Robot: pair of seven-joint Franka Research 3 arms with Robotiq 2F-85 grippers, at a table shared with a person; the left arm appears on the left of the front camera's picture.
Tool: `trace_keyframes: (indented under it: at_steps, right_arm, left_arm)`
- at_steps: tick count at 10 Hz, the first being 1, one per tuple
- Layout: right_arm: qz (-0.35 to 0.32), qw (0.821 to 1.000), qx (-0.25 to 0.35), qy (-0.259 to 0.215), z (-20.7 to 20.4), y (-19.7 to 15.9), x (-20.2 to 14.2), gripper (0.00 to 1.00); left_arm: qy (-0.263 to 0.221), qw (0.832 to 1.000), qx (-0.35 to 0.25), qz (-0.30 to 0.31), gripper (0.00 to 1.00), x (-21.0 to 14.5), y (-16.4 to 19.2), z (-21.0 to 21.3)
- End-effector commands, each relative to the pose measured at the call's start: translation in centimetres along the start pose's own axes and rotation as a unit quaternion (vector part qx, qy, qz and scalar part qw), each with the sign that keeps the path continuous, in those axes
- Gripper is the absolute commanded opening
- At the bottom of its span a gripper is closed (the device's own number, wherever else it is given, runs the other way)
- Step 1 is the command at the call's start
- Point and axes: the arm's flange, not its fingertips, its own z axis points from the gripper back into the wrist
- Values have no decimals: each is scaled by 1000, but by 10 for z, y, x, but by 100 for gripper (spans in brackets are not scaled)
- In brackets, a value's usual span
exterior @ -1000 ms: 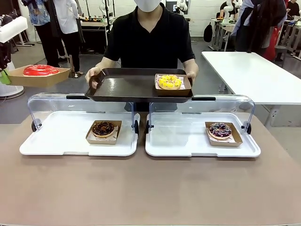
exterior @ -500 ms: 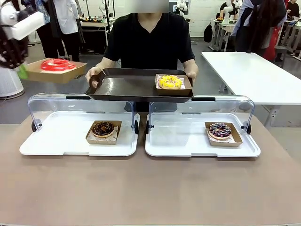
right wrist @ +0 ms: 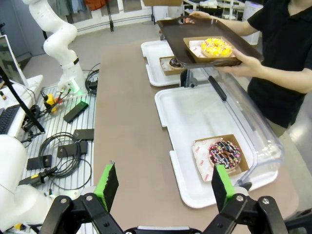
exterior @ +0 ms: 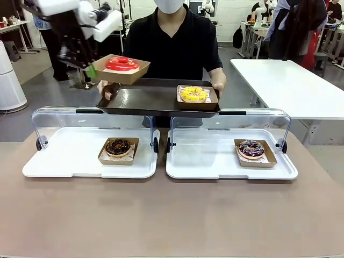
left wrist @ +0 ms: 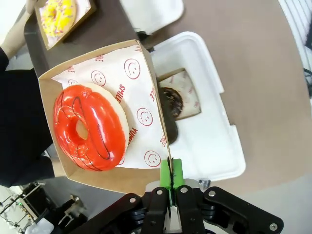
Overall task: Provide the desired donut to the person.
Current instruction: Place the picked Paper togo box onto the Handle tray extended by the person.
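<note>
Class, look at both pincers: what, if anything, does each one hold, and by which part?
The left pincer is shut on the rim of the cardboard tray that carries the red donut. The right pincer is open and holds nothing.

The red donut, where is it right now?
In the front view the red donut sits in a cardboard box held by the left gripper, above the left end of the person's dark tray.

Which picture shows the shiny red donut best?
The left wrist view: the glossy red ring donut is close, whole, in its brown cardboard box. The front view shows it small and side-on; the right wrist view misses it.
</note>
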Motion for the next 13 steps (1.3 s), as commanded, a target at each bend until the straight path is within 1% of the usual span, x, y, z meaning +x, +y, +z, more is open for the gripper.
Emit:
trace_keyframes:
  at_steps: [1,3,5,6,9,11,12,13]
  right_arm:
    - [2,1000,2,-7,0,0,-1,100]
    - [2,1000,2,-7,0,0,-1,100]
    - [2,1000,2,-7,0,0,-1,100]
    - [2,1000,2,-7,0,0,-1,100]
    - [2,1000,2,-7,0,0,-1,100]
    - [2,1000,2,-7,0,0,-1,100]
    - [2,1000,2,-7,0,0,-1,100]
    - [2,1000,2,-7,0,0,-1,100]
  left_arm:
    - [19,999,-1,35,2,-3,42,-17]
    - [6,998,-9,63,2,-5,56,-51]
    - [9,997,-32,68,2,-7,70,-76]
    - [5,997,-43,69,2,-8,72,-88]
    - [17,996,-60,70,2,-13,77,-109]
    - [15,996,-63,68,2,-16,79,-122]
    - [16,996,-63,67,20,-17,81,-126]
    - [16,995,-67,67,57,-18,83,-128]
